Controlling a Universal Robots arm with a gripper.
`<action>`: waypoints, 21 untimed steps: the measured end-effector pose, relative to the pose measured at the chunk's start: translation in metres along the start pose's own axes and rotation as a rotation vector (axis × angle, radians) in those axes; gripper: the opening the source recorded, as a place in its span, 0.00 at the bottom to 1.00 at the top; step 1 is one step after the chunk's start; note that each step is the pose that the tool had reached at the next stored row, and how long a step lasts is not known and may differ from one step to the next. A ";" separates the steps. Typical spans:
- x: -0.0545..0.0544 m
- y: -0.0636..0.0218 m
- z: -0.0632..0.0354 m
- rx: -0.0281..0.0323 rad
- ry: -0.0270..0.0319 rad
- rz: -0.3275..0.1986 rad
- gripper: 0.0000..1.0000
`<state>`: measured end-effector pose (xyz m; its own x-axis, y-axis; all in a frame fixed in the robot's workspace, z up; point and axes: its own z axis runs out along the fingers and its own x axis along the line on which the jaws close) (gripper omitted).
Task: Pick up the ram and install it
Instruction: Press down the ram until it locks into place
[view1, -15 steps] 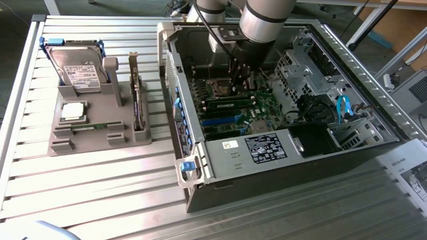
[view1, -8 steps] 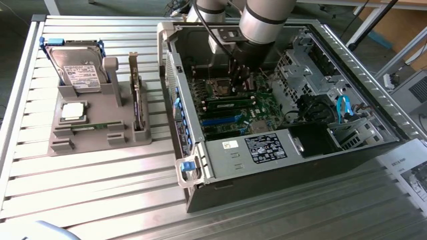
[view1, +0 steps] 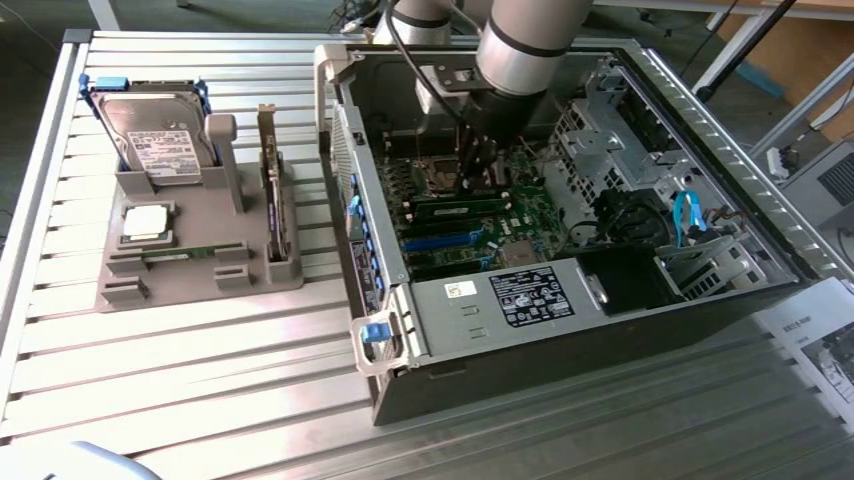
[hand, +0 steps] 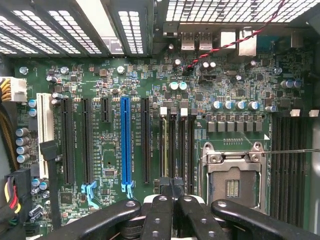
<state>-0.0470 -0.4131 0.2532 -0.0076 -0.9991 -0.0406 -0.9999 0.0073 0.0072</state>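
Hand (hand: 172, 192) clenched, its fingertips pressed together low inside the open case (view1: 344, 150), just over the bank of narrow slots (hand: 182, 150). The socket (hand: 232, 180) lies close on one side and the blue slot (hand: 125, 145) on the other. In the exterior view the hand (view1: 477, 165) hangs from the arm (view1: 527, 45) directly above the ram (view1: 454, 208). The ram is a green stick lying along those slots, but I cannot tell whether the fingers pinch it. Room is tight: the case wall edges in on the exterior view's left, and the drive cage (view1: 601, 140) and cables (view1: 687, 215) crowd the exterior view's right. Well apart, on the worktop (view1: 200, 360), a grey holder (view1: 120, 270) carries a hard drive (view1: 154, 135), a processor (view1: 147, 222) and an upright card (view1: 274, 190).
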 end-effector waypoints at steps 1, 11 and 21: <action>0.000 0.0000 0.0010 0.0000 0.0000 0.000 0.10; 0.000 -0.0001 0.0059 0.0000 0.0002 0.000 0.10; 0.001 -0.0001 0.0116 0.0000 0.0003 0.000 0.10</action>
<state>-0.0469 -0.4133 0.2416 -0.0075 -0.9992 -0.0403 -0.9999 0.0072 0.0072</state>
